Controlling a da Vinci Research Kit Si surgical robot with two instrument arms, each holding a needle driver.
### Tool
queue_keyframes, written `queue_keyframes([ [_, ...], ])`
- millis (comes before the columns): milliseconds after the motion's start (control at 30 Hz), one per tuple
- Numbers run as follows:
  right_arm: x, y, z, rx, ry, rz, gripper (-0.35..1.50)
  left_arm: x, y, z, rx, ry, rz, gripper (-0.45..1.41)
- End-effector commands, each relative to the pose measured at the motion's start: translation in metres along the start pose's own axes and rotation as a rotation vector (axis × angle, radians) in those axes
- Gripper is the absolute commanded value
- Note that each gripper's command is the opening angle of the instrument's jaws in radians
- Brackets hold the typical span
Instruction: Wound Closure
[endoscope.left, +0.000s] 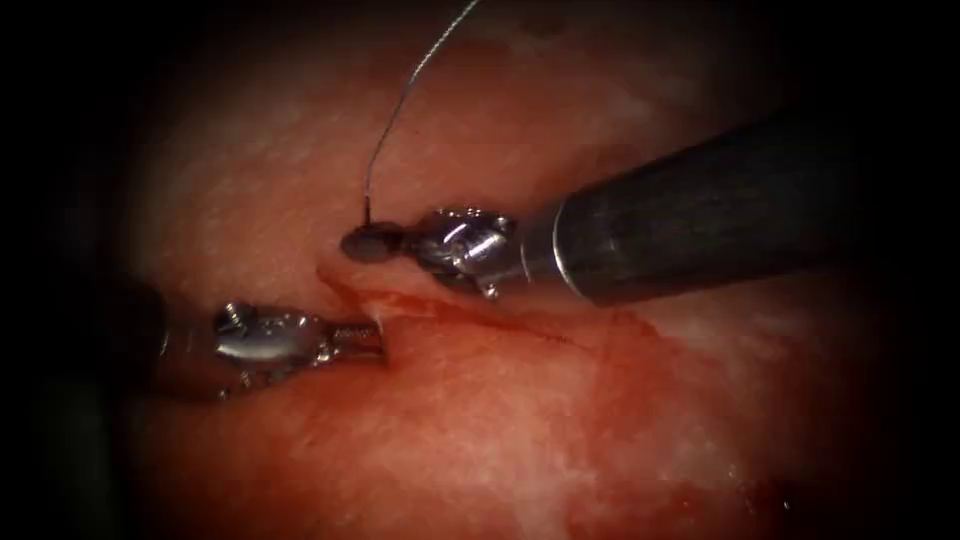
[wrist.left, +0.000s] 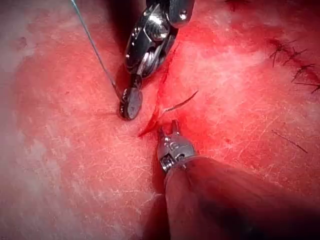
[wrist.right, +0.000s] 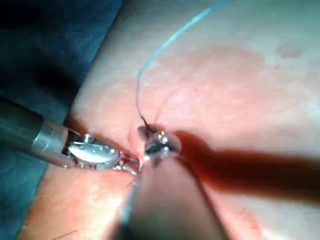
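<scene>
The tissue (endoscope.left: 480, 440) carries a cut (endoscope.left: 470, 315) that runs from the centre-left toward the right. My right tool (endoscope.left: 365, 243) rests just above the cut's left end, jaws shut on the needle at its tail. There the thread (endoscope.left: 395, 110) joins and rises out of view. The needle's body is in the tissue. A thin dark curved sliver (wrist.left: 182, 101) sticks out by the cut and looks like its point. My left tool (endoscope.left: 360, 338) lies at the cut's left end, jaws slightly open and holding nothing, close to that sliver (wrist.left: 169, 128).
Red fluid (endoscope.left: 640, 370) is spread over the tissue below and to the right of the cut. Dark stitches with cut thread ends (wrist.left: 295, 65) sit further along the tissue. A dark cloth (wrist.right: 50, 40) lies past the tissue's edge.
</scene>
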Motion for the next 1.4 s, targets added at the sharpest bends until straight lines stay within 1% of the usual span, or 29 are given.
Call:
queue_keyframes([
  [33,-0.0007,-0.0002,0.0005,-0.004,0.016,0.003,-0.35,-0.0011,0.0009,0.0007,-0.004,-0.003,-0.003,0.00],
  [67,-0.0002,0.0002,0.0003,-0.025,0.049,-0.042,0.17,-0.0011,0.0009,0.0007,-0.004,-0.003,-0.003,0.00],
  [100,0.0003,0.0006,0.0001,-0.045,0.072,-0.098,0.52,-0.0011,0.0009,0.0007,-0.004,-0.003,-0.003,0.00],
  [133,0.0005,0.0009,0.0001,-0.056,0.083,-0.130,0.61,-0.0011,0.0009,0.0007,-0.004,-0.003,-0.003,0.00],
  [167,0.0008,0.0012,0.0000,-0.071,0.093,-0.163,0.79,-0.0011,0.0009,0.0007,-0.004,-0.003,-0.003,0.00],
  [200,0.0014,0.0018,-0.0002,-0.094,0.109,-0.236,0.94,-0.0011,0.0009,0.0007,-0.004,-0.003,-0.004,0.00],
  [267,0.0020,0.0025,-0.0004,-0.115,0.128,-0.306,1.05,-0.0011,0.0009,0.0007,-0.004,-0.003,-0.004,0.00],
  [400,0.0031,0.0034,-0.0007,-0.131,0.145,-0.396,1.08,-0.0011,0.0009,0.0007,-0.004,-0.003,-0.004,0.00],
  [500,0.0037,0.0037,-0.0008,-0.140,0.148,-0.439,1.08,-0.0011,0.0009,0.0007,-0.003,-0.003,-0.004,0.00],
  [567,0.0040,0.0037,-0.0007,-0.145,0.147,-0.471,1.05,-0.0011,0.0010,0.0007,-0.003,-0.003,-0.004,0.00],
  [800,0.0048,0.0030,-0.0006,-0.151,0.156,-0.530,0.96,-0.0011,0.0010,0.0007,-0.003,-0.003,-0.004,0.00],
  [933,0.0069,0.0030,-0.0010,-0.181,0.183,-0.553,0.91,-0.0011,0.0010,0.0006,-0.003,-0.003,-0.004,0.00],
  [967,0.0072,0.0031,-0.0011,-0.184,0.186,-0.561,0.86,-0.0011,0.0010,0.0006,-0.003,-0.003,-0.004,0.00],
  [1033,0.0077,0.0032,-0.0011,-0.188,0.187,-0.569,0.68,-0.0011,0.0011,0.0006,-0.003,-0.003,-0.005,0.00],
  [1100,0.0078,0.0033,-0.0011,-0.192,0.188,-0.568,0.37,-0.0011,0.0011,0.0006,-0.004,-0.003,-0.005,0.00],
  [1133,0.0077,0.0034,-0.0010,-0.186,0.186,-0.570,-0.15,-0.0011,0.0011,0.0006,-0.004,-0.003,-0.005,0.00],
  [1167,0.0075,0.0034,-0.0010,-0.183,0.185,-0.573,-0.35,-0.0011,0.0011,0.0006,-0.004,-0.003,-0.005,0.00],
  [1200,0.0074,0.0035,-0.0009,-0.184,0.179,-0.574,-0.35,-0.0011,0.0011,0.0005,-0.004,-0.003,-0.005,0.00],
  [1233,0.0069,0.0036,-0.0007,-0.191,0.153,-0.578,-0.35,-0.0010,0.0010,0.0005,-0.005,-0.003,-0.005,0.00],
  [1333,0.0064,0.0038,-0.0003,-0.201,0.118,-0.582,-0.35,-0.0010,0.0011,0.0005,-0.005,-0.004,-0.005,0.00],
  [1367,0.0060,0.0040,0.0000,-0.199,0.093,-0.581,-0.35,-0.0010,0.0011,0.0005,-0.005,-0.004,-0.005,0.00],
  [1400,0.0059,0.0041,0.0000,-0.200,0.088,-0.570,-0.35,-0.0009,0.0011,0.0004,-0.005,-0.004,-0.006,0.00],
])
